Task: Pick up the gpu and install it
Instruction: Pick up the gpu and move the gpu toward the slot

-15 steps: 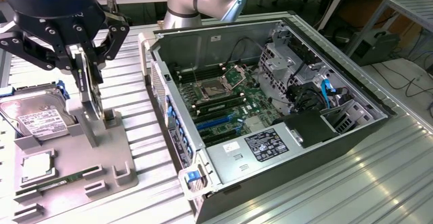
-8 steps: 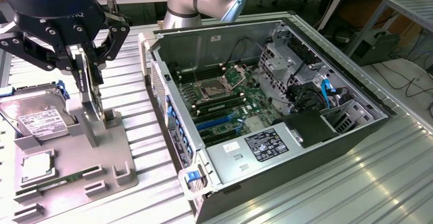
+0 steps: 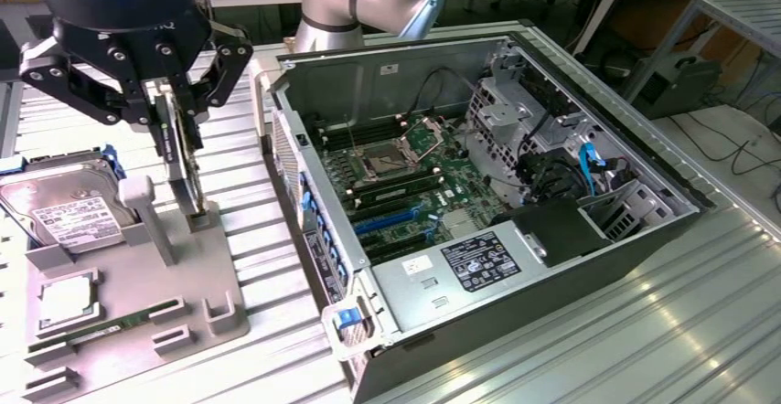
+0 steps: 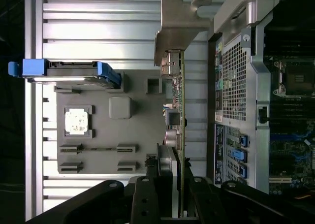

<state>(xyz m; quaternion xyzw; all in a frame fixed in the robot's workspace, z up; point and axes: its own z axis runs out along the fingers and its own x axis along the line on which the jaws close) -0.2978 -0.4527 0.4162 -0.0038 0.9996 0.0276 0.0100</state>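
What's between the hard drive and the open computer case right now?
The gpu, held on edge by the gripper over the gray parts tray, stands between the hard drive and the computer case; the exterior view shows it.

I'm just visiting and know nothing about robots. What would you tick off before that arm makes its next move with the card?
1. Pincer closed on the gpu: ok. The card stands on edge between its fingers.
2. gpu clear of the grey holder tray: cannot tell. Its lower edge sits right at the tray's slot post.
3. Computer case open: ok. The side is off and the motherboard is exposed.
4. Blue expansion slots free: ok. No card is seated there.
5. Hard drive and memory stick out of the way: ok. Both lie in the tray, apart from the pincer.
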